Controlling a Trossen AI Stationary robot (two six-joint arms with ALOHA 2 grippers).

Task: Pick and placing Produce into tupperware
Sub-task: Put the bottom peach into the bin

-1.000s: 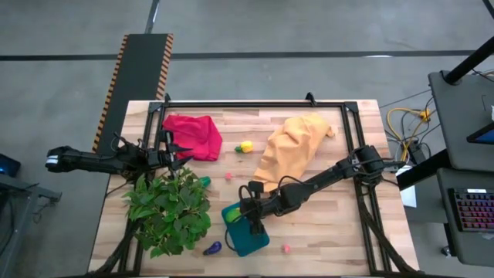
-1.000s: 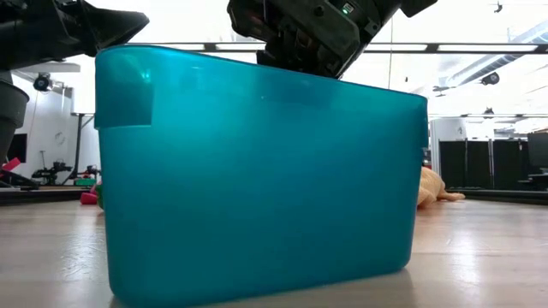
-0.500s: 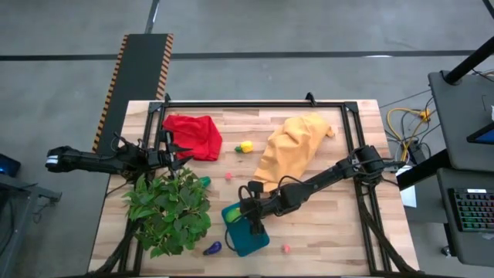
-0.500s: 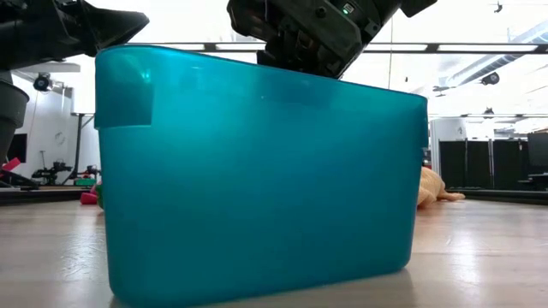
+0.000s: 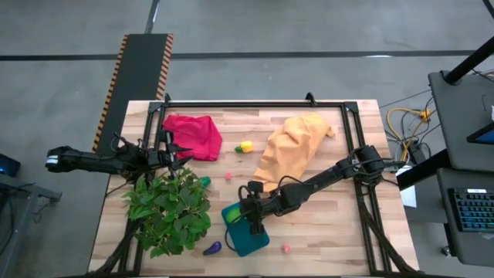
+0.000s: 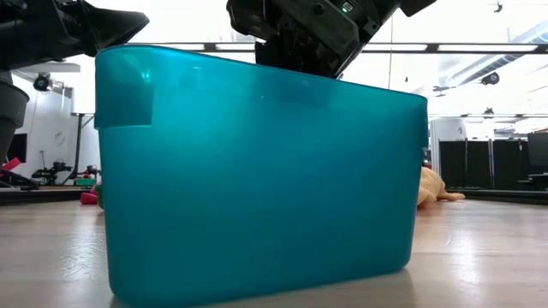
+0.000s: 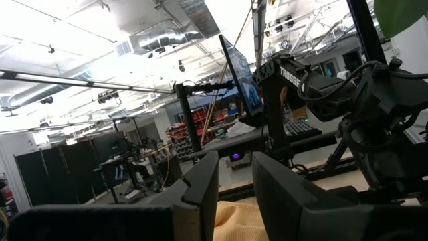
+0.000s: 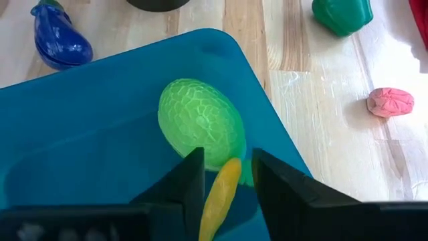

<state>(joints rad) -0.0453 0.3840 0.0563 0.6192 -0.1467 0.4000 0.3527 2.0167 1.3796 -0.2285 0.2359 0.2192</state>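
The right gripper [image 8: 224,175] is hanging over the tupperware [image 5: 245,230] near the table's [image 5: 332,224] front edge, fingers slightly parted around a yellow produce piece [image 8: 219,197]; grip undeterminable. A green produce piece [image 8: 200,130] is lying inside. The left gripper [image 5: 176,156] is waiting at the left edge, narrowly parted, empty.

tupperware [image 8: 80,134]: teal, upright | inside: green netted fruit [image 8: 200,129], yellow piece [image 8: 219,195] | purple eggplant [image 8: 59,39] beside

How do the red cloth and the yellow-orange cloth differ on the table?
The red cloth is bunched compactly near the left arm's side; the yellow-orange cloth is larger and spreads out in a long diagonal heap towards the right arm. Colour differs: red against yellow-orange. Both lie crumpled on the wooden table, outside the tupperware.
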